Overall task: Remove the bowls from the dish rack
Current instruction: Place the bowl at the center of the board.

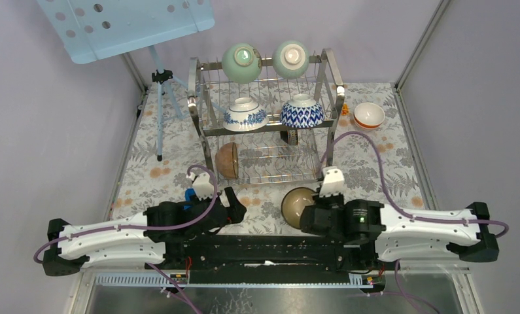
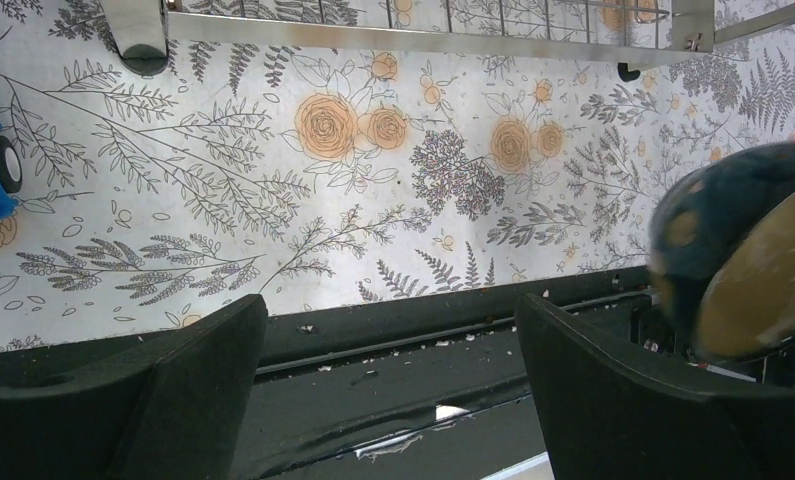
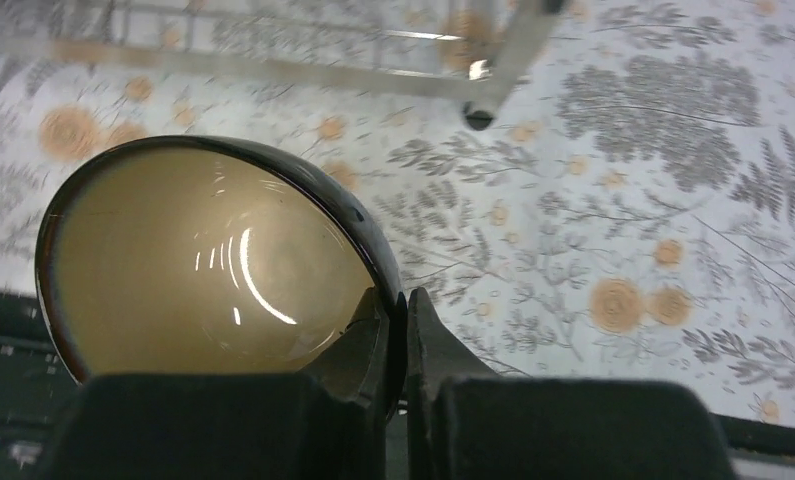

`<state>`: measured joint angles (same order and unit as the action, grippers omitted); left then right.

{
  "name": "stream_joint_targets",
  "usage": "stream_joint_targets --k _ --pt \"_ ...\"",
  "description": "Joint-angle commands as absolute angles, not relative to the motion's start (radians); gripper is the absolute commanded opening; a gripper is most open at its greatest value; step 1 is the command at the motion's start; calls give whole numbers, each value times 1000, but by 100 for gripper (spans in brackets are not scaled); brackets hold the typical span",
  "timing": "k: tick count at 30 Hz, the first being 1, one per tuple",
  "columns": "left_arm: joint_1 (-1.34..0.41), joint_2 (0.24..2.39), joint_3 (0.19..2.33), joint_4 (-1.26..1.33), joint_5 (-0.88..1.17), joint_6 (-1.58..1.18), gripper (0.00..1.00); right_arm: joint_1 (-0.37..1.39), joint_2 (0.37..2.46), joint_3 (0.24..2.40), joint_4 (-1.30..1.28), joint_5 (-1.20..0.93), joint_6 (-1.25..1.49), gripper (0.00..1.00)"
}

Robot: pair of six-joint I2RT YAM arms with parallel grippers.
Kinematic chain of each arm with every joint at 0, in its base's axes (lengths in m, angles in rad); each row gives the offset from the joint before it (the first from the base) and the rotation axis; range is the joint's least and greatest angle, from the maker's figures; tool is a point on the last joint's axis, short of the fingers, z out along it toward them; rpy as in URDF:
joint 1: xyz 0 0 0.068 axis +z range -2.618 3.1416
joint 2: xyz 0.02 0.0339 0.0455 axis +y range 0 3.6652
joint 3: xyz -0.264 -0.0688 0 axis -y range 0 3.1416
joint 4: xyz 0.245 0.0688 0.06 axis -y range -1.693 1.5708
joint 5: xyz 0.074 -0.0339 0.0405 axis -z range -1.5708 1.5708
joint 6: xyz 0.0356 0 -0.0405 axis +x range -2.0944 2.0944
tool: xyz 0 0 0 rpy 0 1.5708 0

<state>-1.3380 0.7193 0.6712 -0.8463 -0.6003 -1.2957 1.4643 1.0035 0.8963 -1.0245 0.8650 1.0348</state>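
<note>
So far, one orange-white bowl (image 1: 369,116) sits out on the desk (image 1: 401,176). Five are left in the dish rack (image 1: 270,129): two pale green bowls (image 1: 241,63), two blue-and-white bowls (image 1: 244,114) and one brown bowl (image 1: 226,160). The right fingers (image 3: 415,345) are clamped on the rim of the dark teal bowl (image 3: 213,260), at the desk's near edge. The left fingers (image 1: 234,204) are spread wide and empty, beside it.

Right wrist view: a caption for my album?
Right tool pinching the rim of a dark, tan-lined bowl over the flowered tablecloth.
</note>
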Motion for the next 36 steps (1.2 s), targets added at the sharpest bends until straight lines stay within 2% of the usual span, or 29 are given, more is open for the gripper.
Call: stream_joint_targets --k 1,5,15,22,32,36 --pt "-1339 715 666 -845 -637 -1313 99 1395 867 958 -1173 1052 1202 0" --pt "-1339 720 665 -844 -638 -1315 99 1308 772 966 -1137 1079 1137 0" --pt "-1339 719 671 -843 -632 -1309 99 909 786 1011 -851 948 718 0" --pt "-1340 701 678 -851 -624 -1295 99 626 785 1047 -771 884 559 0" --pt "-1340 655 639 -845 -621 -1286 99 251 831 927 -623 621 739 0" --pt "-1339 631 608 -839 -605 -1297 99 173 880 888 -546 600 840 0"
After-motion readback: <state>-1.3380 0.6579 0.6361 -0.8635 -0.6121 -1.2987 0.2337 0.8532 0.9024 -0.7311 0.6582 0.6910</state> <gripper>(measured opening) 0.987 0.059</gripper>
